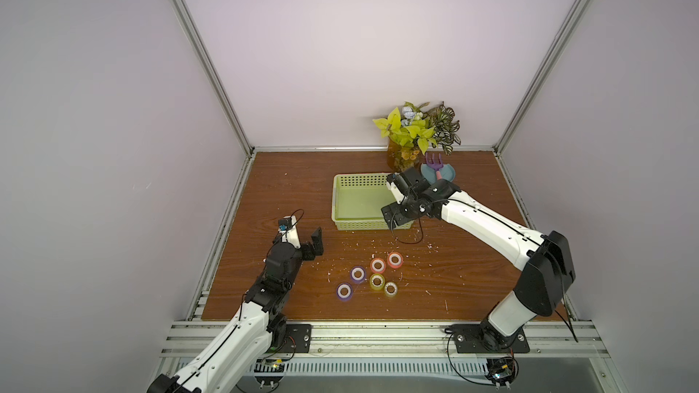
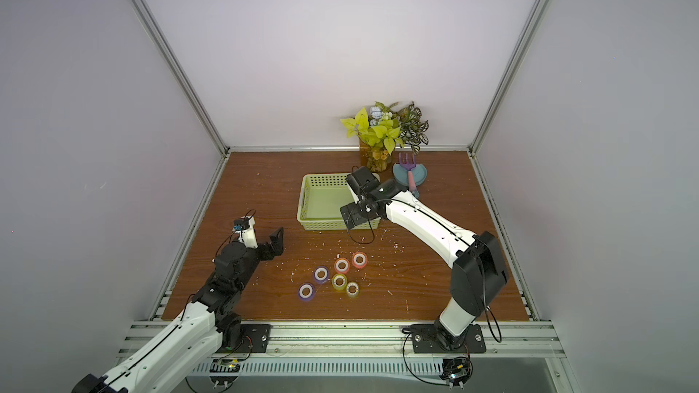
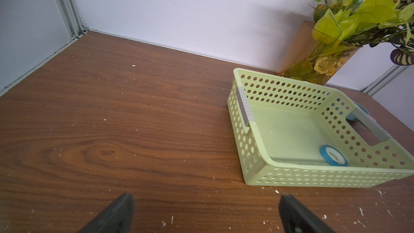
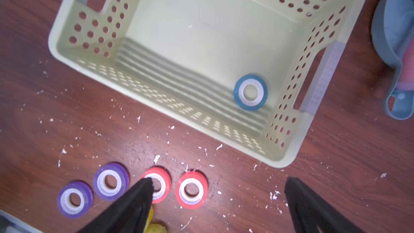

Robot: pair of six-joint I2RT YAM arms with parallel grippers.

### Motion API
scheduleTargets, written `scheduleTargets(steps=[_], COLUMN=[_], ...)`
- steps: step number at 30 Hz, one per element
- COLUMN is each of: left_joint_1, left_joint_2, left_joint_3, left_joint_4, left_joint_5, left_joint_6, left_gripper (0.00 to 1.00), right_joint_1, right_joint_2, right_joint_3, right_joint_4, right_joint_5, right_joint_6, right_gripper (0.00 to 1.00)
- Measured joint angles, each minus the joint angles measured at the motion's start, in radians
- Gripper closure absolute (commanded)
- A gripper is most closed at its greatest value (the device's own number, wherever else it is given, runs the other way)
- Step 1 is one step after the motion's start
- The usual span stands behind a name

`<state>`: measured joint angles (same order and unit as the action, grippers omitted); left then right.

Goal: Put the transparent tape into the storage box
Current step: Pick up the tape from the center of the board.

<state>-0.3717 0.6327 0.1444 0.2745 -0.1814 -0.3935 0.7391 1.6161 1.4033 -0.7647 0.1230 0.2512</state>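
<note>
Only blue roll (image 4: 250, 92) in box (image 4: 94, 25); R arm (image 1: 472, 217) blocks it overhead.

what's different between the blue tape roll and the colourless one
Colour: the blue tape roll is tinted blue; the colourless roll has no tint.
Place: the blue tape roll lies inside the storage box, near a corner; the colourless roll lies on the table beside the yellow roll.
Shared: white cores, both lying flat with the hole up.
</note>
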Motion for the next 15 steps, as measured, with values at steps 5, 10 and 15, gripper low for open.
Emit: scheduleTargets(steps=[5, 10, 15], left_joint_1=[0.000, 0.000, 0.000], left_joint_2=[0.000, 0.000, 0.000], left_joint_3=[0.000, 0.000, 0.000], left_joint_4=[0.000, 0.000, 0.000], left_joint_5=[-0.001, -0.003, -0.005], left_joint_6=[0.000, 0.000, 0.000], left_gripper=[0.00, 0.00, 0.00], right_joint_1=[0.076, 0.149, 0.211], right_joint_2=[-0.074, -0.131, -0.140], right_joint_3=[-0.120, -0.214, -0.272], right_joint_4=[0.002, 0.006, 0.025], right_joint_5=[0.001, -0.011, -0.039], right_joint_6=[0.037, 0.080, 0.117], right_gripper=[0.02, 0.03, 0.06])
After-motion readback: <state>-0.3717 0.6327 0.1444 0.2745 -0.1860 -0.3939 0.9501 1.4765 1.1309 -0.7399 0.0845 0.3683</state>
